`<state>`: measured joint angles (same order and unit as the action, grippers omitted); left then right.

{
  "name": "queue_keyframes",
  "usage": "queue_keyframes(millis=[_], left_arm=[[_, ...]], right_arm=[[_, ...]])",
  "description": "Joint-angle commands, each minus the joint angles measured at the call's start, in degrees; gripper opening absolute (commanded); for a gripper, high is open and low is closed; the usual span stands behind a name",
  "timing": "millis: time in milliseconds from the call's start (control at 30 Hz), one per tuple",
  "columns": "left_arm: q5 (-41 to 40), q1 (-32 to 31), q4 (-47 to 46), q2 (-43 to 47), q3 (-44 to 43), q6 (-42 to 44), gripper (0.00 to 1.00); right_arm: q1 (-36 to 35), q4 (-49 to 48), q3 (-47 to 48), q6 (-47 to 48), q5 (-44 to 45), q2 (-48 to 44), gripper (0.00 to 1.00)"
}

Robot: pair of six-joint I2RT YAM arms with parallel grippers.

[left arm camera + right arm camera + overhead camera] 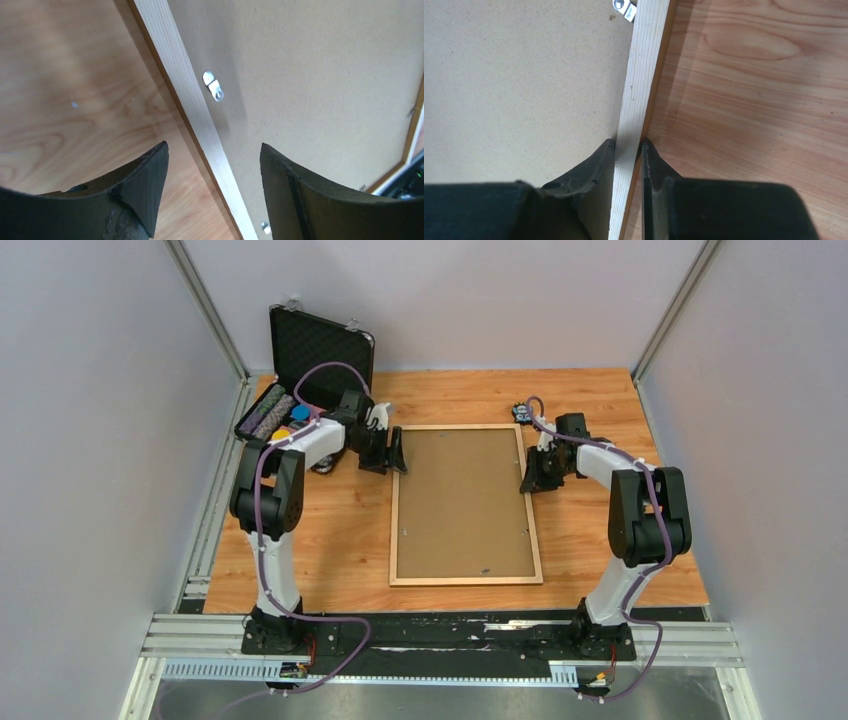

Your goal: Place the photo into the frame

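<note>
One frame (466,582), right hand (628,143) pinching its edge, left hand (212,150) spread astride

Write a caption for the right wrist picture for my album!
The right claw pinches the edge of the wooden frame, brown backing board on one side, table on the other.

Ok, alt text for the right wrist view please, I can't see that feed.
The right gripper is shut on the pale wooden rail of the frame, one finger over the brown backing board, the other over the wooden table. A small metal clip sits at the rail's inner edge near the top.
</note>
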<state>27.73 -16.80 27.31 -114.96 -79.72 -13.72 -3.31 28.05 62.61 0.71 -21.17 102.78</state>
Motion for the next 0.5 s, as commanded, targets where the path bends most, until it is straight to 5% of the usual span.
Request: queue_keyframes(millis=[0, 467], left_arm=[[-3.99, -0.24, 1.75, -1.62, -5.85, 2.61, 0.75], [-11.99, -2.37, 3.12, -7.29, -13.56, -1.29, 0.66]], right_arm=[[0.74, 0.18, -1.08, 1.18, 0.36, -1.34, 0.0], [0.94, -0.09, -1.0, 1.23, -0.53, -0.74, 0.0]])
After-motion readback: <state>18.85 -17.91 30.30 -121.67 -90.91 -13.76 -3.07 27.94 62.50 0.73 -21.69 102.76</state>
